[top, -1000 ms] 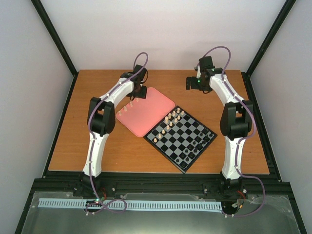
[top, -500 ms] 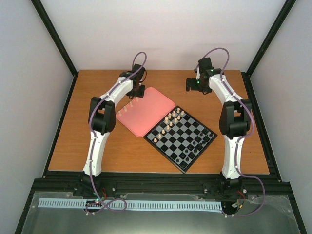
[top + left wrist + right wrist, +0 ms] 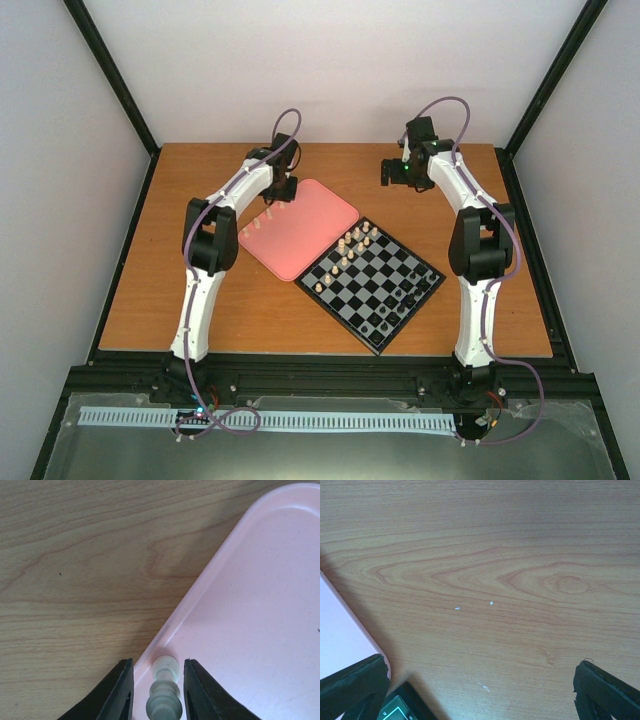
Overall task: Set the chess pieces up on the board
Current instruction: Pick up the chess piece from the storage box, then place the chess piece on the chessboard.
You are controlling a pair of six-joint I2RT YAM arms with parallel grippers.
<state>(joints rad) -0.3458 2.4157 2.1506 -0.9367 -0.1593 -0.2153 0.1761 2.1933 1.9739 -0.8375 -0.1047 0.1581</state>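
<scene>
The board (image 3: pixel 372 285) lies at mid-table, turned diagonally. Several cream chess pieces (image 3: pixel 352 243) stand along its far-left side, and small black pieces (image 3: pixel 405 295) along its near-right side. A few more cream pieces (image 3: pixel 270 212) stand on the pink tray (image 3: pixel 300 235) by its left rim. My left gripper (image 3: pixel 280 195) hangs over them. In the left wrist view its jaws (image 3: pixel 157 664) straddle one upright cream piece (image 3: pixel 164 695) at the tray's rim, with a narrow gap on each side. My right gripper (image 3: pixel 393 172) is wide open and empty above bare wood at the back (image 3: pixel 481 664).
The tray's rounded rim (image 3: pixel 200 595) meets the wooden table (image 3: pixel 75 580). In the right wrist view a tray corner (image 3: pixel 340 640) and the board's black corner (image 3: pixel 400 711) show at lower left. Black frame rails border the table (image 3: pixel 530 250).
My left gripper has shifted slightly toward the tray's left rim, over the cream pieces there. The right arm has barely moved.
</scene>
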